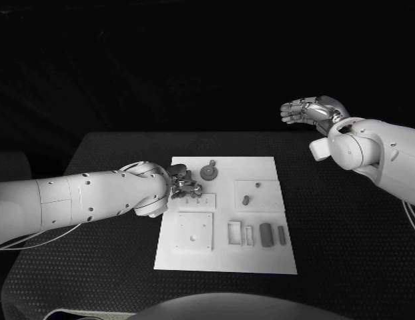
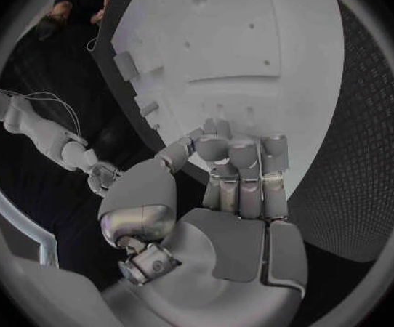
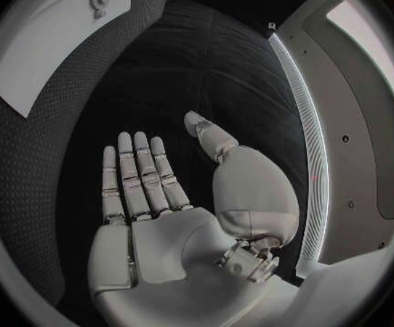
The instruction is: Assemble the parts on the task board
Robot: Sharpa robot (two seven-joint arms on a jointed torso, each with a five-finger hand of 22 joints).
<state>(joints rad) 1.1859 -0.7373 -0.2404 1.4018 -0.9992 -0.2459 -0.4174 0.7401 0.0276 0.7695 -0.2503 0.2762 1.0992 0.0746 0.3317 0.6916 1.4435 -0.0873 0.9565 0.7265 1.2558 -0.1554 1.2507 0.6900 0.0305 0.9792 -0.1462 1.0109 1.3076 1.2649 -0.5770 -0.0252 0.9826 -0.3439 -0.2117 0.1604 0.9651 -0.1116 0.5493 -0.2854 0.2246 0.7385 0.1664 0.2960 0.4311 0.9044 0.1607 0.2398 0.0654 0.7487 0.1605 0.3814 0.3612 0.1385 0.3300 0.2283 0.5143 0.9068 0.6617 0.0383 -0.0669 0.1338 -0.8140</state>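
Board point(image 1: 229, 257), white, flat at centre of black bench point(image 1: 342, 233). Grey parts on board: round part point(image 1: 209, 172) at 12 o'clock; small peg point(image 1: 247, 199) on a square plate at 3 o'clock of centre; square plate point(image 1: 194, 231) at 7 o'clock; frame point(image 1: 235, 232) and two upright bars point(image 1: 267, 235) along 5 o'clock.

Left hand point(image 1: 181, 185) over board's 9 o'clock edge, fingers point(image 2: 243, 152) curled down together above the board by a small part point(image 1: 194, 191); cannot tell whether anything held.

Right hand point(image 1: 310, 111) raised beyond bench's 1 o'clock corner, well apart from board; fingers point(image 3: 138, 174) straight and spread from thumb, holding nothing.
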